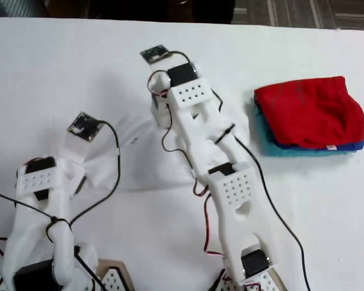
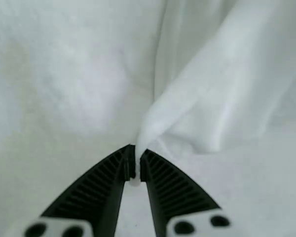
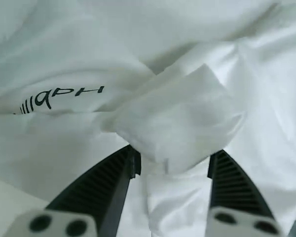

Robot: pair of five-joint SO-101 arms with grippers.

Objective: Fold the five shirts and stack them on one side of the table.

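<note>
- The table [image 1: 60, 66] carries the work. The stack sits at one side of it, and everything below is placed from that stack.
- The white shirt [image 1: 145, 173] lies beside the stack, toward the middle of the table. It is rumpled and not yet a tidy fold, and I judge it to be the piece in hand.
- The stack counts three folded shirts: the red shirt [image 1: 306, 109] on top, the blue shirt [image 1: 352, 146] under it, and the teal shirt [image 1: 273, 145] lowest. So three of five look done. The white one and one more are left to fold and stack.
- The right gripper [image 3: 172, 160] is over the part of the white shirt nearer the stack. Its jaws stand wide apart either side of a doubled flap of cloth — around it, not clamped.
- The left gripper [image 2: 134, 163] is at the shirt's edge farthest from the stack. Its jaws are closed tight on a thin pinch of white cloth, which rises from them in a ridge.
</note>
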